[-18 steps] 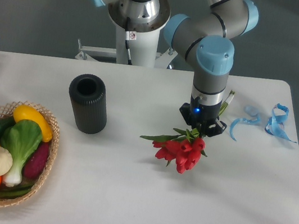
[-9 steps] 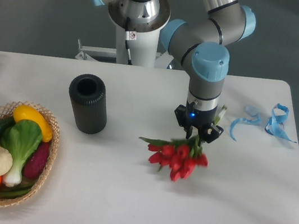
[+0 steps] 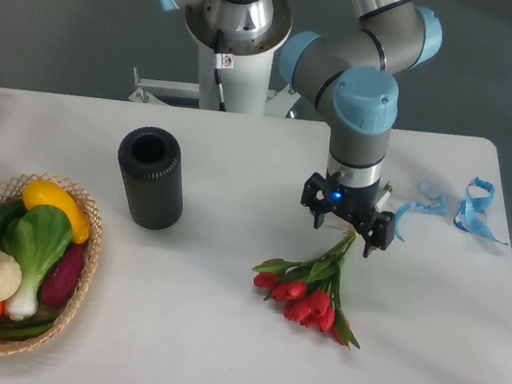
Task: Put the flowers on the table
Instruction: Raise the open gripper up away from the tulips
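The red tulips are lying flat on the white table, so placing looks done; the gripper is hovering over their stems, jaws spread, withdrawal remaining

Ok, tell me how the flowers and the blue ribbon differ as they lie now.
Colour: the flowers are red heads on green stems and leaves; the ribbon is light blue all over.
Shape: the flowers form one bunch, stems gathered and heads fanned out; the ribbon lies in loose curls, seemingly several pieces.
Place: the flowers lie directly below the open gripper; the ribbon sits off to the side, near the table edge.
Both rest on the white tabletop.
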